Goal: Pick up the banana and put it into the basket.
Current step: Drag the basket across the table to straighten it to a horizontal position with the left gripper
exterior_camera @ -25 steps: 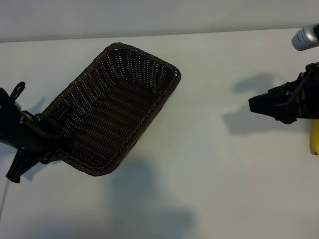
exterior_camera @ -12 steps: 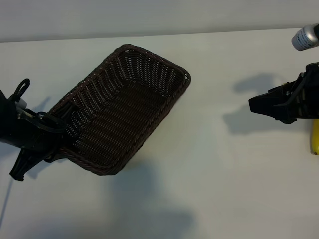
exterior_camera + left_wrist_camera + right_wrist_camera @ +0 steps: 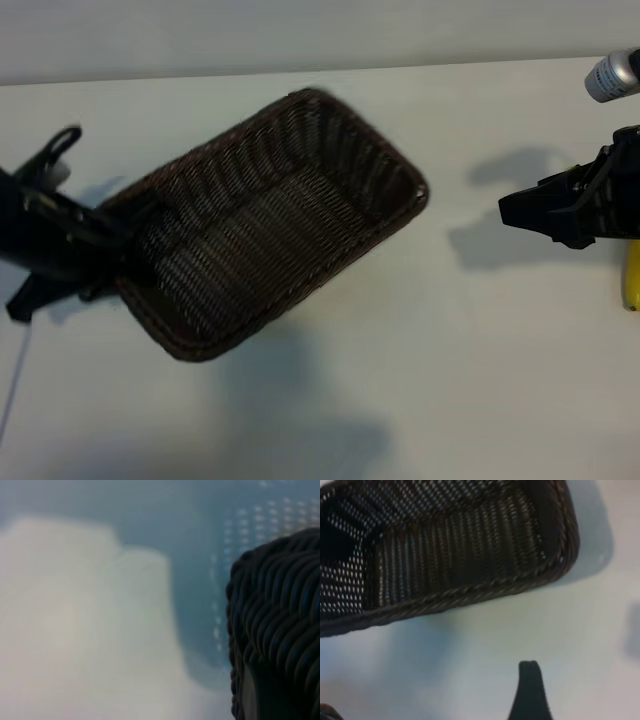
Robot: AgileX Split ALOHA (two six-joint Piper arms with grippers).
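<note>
Overhead, I see a plain pale table [image 3: 420,380], smooth and matte, running back to a lighter band along its far edge. Soft grey shadows of both arms and of the basket fall across it.

My left gripper [image 3: 125,240], black and angular, is clamped on the near-left end of the basket [image 3: 300,230], its fingers pinching the rim. That basket is dark brown wicker, rectangular with rounded corners, a braided rim and sloping woven sides. It sits tilted, the gripped end up off the table, a shadow spreading beneath it, and its long axis running diagonally toward the far right. I see nothing inside it; only the open weave of its floor shows. From the left wrist camera only a close, blurred curve of braided rim [image 3: 280,630] is visible against the table.

My right gripper [image 3: 515,210] hovers at the right edge of the table with its fingers apart, holding nothing, pointing toward the basket. Its wrist camera looks into the basket's open inside, with one black fingertip [image 3: 530,690] in the foreground.

Just behind the right gripper, at the table's right edge, a sliver of the yellow banana [image 3: 632,280] lies on the surface, well apart from the basket. A grey cylinder with a black band [image 3: 612,75] pokes in at the far right corner.
</note>
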